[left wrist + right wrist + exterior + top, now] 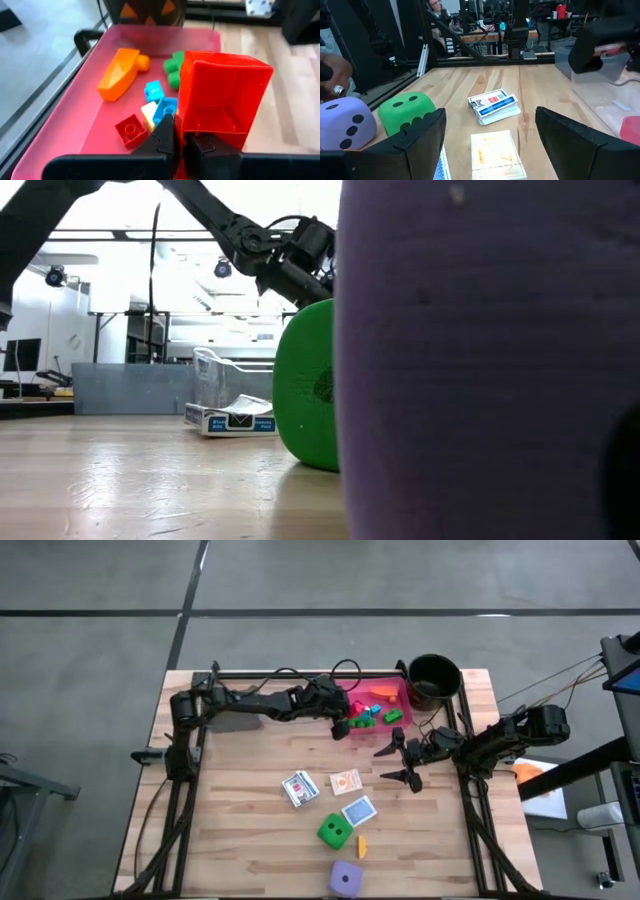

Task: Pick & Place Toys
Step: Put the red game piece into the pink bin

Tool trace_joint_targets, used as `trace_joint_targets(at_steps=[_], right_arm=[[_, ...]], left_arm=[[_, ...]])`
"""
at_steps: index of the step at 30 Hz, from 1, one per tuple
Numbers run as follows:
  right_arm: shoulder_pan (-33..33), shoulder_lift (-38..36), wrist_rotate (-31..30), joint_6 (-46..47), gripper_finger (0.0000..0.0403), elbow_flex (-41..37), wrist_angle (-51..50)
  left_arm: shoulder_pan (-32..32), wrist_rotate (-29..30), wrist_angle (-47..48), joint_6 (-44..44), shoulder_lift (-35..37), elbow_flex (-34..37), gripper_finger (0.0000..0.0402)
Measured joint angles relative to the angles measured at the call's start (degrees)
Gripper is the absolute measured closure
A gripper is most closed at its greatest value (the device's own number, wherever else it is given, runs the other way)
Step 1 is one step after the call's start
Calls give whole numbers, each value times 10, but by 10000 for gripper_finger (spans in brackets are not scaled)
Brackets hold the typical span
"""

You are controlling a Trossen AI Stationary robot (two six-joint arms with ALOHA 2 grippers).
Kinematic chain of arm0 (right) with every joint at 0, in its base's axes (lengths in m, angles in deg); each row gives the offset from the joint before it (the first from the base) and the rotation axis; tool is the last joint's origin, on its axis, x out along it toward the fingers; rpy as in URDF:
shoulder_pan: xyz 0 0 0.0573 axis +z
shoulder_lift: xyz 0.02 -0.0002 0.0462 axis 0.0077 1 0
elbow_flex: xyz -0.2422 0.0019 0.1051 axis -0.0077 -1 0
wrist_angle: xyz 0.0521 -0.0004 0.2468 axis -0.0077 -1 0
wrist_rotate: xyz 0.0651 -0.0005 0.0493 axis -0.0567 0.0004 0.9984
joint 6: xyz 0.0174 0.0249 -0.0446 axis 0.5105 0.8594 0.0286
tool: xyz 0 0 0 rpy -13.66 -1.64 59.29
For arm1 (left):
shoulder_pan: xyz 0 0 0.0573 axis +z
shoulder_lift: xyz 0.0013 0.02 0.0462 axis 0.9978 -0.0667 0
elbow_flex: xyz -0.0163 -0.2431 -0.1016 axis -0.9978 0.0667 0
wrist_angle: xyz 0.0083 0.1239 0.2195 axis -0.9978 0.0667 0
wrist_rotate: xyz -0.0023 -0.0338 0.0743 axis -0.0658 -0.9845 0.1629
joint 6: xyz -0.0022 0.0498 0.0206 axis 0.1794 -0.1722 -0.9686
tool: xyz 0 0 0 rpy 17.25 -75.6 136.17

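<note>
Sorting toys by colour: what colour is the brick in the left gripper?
Red brick, clearest in the left wrist view.

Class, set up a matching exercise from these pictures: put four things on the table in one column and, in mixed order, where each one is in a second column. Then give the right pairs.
Column A
1. large red brick
2. orange wedge piece
3. purple die
4. round black pot

Column B
a. at the table's far right corner, beside the pink tray
b. lying loose inside the pink tray
c. held in the shut left gripper over the pink tray
d. near the table's front edge, just past the green die

Pairs: 1-c, 2-b, 3-d, 4-a
</note>
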Motion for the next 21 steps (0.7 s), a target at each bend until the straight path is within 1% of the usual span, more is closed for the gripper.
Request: trace_joint_targets(at_steps=[4, 7, 17, 21], right_arm=[[0, 0, 0, 0, 96, 0, 0], [0, 0, 0, 1, 96, 0, 0], [0, 0, 0, 2, 96, 0, 0], [0, 0, 0, 2, 96, 0, 0]], left_arm=[[0, 2, 1, 2, 0, 0, 390], [0, 16, 7, 19, 0, 0, 380], [1, 19, 28, 29, 0, 0, 311], [1, 18, 31, 29, 0, 0, 272]])
